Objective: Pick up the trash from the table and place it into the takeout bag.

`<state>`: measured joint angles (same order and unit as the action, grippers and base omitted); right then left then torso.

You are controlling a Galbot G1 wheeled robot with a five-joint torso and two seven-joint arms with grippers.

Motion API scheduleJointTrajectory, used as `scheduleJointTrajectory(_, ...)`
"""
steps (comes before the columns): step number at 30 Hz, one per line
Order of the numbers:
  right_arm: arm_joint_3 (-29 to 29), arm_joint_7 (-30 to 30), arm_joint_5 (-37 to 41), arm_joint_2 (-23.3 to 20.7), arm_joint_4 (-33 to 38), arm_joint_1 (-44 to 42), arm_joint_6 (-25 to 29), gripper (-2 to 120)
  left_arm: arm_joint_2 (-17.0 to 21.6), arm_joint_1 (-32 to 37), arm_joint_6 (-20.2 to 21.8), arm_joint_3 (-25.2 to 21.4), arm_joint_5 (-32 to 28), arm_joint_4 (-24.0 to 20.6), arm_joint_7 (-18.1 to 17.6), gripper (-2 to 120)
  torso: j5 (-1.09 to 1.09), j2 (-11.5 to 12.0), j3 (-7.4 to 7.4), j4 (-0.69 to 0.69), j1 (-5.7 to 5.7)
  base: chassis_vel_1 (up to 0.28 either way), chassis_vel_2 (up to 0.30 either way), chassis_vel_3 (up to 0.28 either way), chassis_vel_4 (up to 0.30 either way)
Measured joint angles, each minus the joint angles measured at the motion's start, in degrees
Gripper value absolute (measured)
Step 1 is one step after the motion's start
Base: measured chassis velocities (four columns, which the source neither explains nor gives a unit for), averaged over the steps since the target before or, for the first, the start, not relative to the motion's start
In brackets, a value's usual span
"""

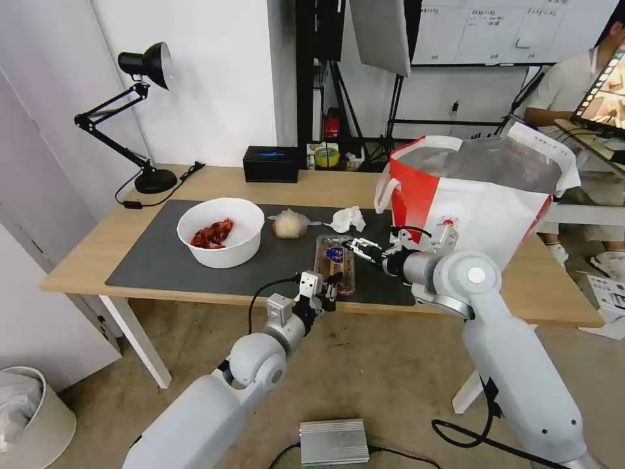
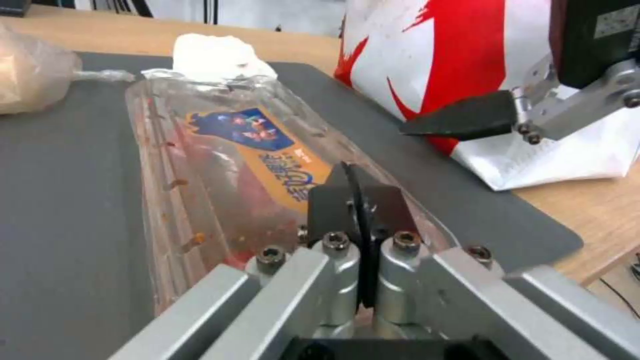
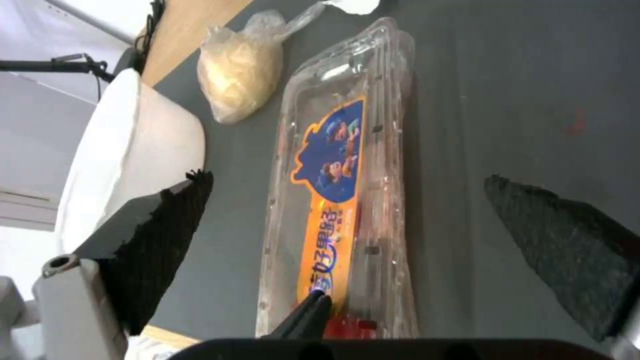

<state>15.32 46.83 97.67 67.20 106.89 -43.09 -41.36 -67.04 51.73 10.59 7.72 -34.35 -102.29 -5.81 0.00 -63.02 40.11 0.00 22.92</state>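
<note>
On the worktop (image 1: 91, 251) mat, the clear tray (image 1: 334, 262) sits at the bag's (image 1: 482, 208) eight o'clock. Left end effector (image 2: 358, 200) is shut, empty, over its near part; right end effector (image 1: 360, 247) gapes wide above. Lift level, avoiding spills.

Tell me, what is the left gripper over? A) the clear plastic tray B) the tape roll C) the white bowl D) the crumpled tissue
A: the left gripper has its jaws closed, empty, over the near end of the clear plastic tray, while the right gripper hovers open beside it.
</note>
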Motion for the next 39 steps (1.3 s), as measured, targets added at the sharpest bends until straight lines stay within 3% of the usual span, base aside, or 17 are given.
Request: scheduleJointTrajectory(39, -3.15, -0.02, -2.23, 5.54, -10.61, 5.92, 0.01, 100, -0.3, -0.15, -0.52, -0.46, -0.57, -0.05, -0.11, 0, 0.0, 0.0, 0.0, 0.0, 0.0, 0.0, 0.0, 0.0, 0.0)
